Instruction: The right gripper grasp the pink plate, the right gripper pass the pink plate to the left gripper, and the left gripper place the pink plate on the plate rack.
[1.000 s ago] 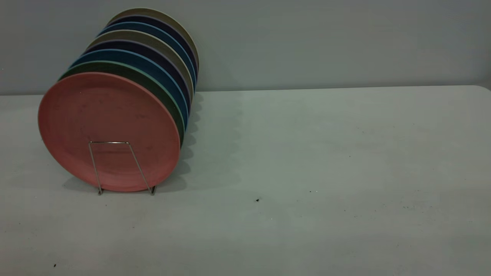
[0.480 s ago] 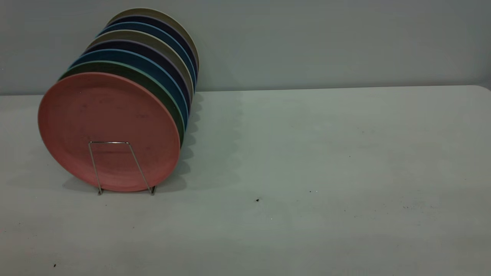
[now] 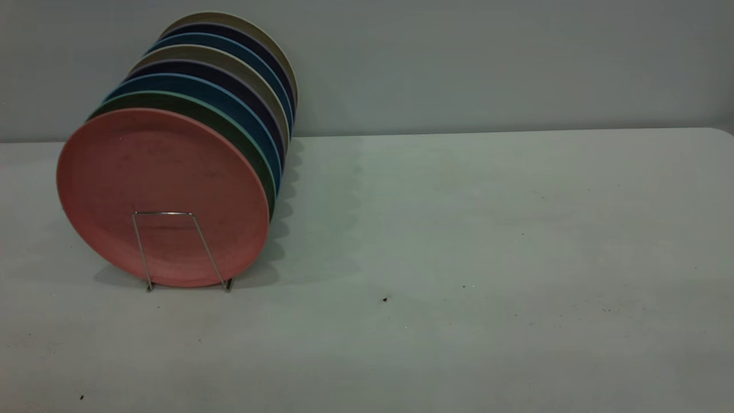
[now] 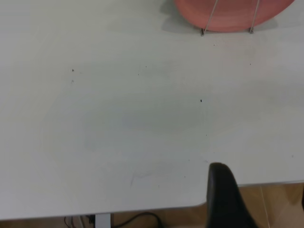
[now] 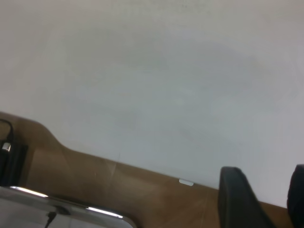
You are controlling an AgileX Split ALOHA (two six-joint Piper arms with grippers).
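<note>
The pink plate [image 3: 160, 172] stands upright at the front of the plate rack [image 3: 163, 213], whose front wire loop crosses its lower face. The plate's lower edge [image 4: 232, 16] and two rack wires [image 4: 207, 19] show in the left wrist view. Neither gripper shows in the exterior view. My left gripper [image 4: 259, 190] hangs over the table's near edge, well back from the rack; one black finger [image 4: 223, 199] shows and the space beside it is empty, so it is open. My right gripper [image 5: 263, 180] is open and empty over the table's edge, with both fingers apart.
Behind the pink plate stand several more plates in the rack: a green one [image 3: 241, 135], then blue, dark purple and beige ones. The grey table [image 3: 459, 229] stretches to the right of the rack. A wall stands behind it. Brown floor [image 5: 118, 190] lies past the table edge.
</note>
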